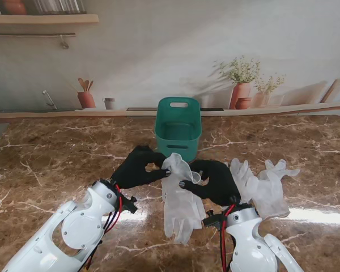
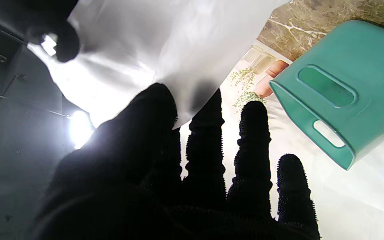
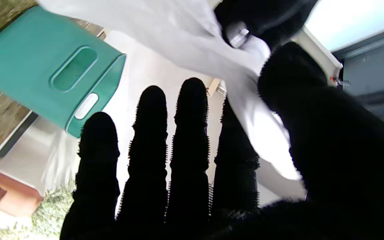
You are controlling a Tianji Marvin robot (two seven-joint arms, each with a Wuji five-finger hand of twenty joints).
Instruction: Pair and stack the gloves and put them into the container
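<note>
A white translucent glove pair [image 1: 180, 195] hangs between my two black hands in the middle of the table, its fingers trailing toward me. My left hand [image 1: 137, 168] pinches its cuff edge from the left; the sheet [image 2: 145, 43] passes between thumb and forefinger. My right hand [image 1: 214, 181] pinches the same cuff [image 3: 245, 100] from the right. The green container [image 1: 178, 126] stands just beyond both hands, empty inside as far as I see, also showing as the container [image 2: 338, 90] and the container [image 3: 45, 63]. Two more white gloves [image 1: 266, 184] lie flat to the right.
The brown marble table [image 1: 56, 164] ends at a low ledge [image 1: 73, 115] along the far wall, painted with pots and plants. Bright light glares off the tabletop near my wrists.
</note>
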